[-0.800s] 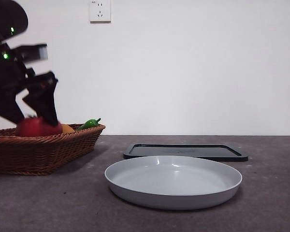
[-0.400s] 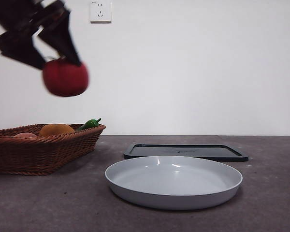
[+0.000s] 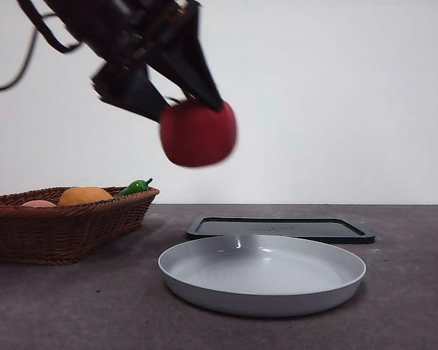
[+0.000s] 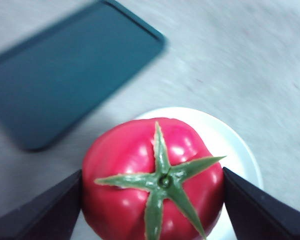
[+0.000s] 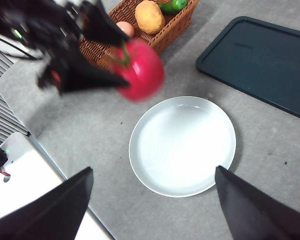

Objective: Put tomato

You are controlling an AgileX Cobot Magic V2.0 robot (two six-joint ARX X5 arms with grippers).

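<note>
Two black jaws of the left gripper (image 3: 193,120) clamp the tomato (image 3: 198,133) from either side, holding it in the air well above the table (image 3: 73,306). In the left wrist view the tomato (image 4: 152,180) fills the gap between the jaws, its green calyx facing the camera, and the white plate (image 4: 240,150) shows beneath it. In the front view the tomato hangs above the plate's (image 3: 263,273) 9 o'clock rim rather than over its centre, and touches nothing but the jaws.

From the right wrist view, the left gripper (image 5: 122,67) and the tomato (image 5: 140,70) sit at about 10 o'clock from the plate (image 5: 182,145), between it and the wicker basket (image 5: 155,35). The basket (image 3: 58,222) stands at 9 o'clock from the plate in the front view and holds a rounded orange fruit (image 3: 85,195), a green chili pepper (image 3: 135,187) and a pale pinkish item (image 3: 38,204) that is too little seen to name. A dark rectangular tray (image 3: 277,228) lies flat just behind the plate, at its 12 o'clock.

The right gripper (image 5: 150,210) hangs high above the table with its jaws spread wide, holding nothing.
</note>
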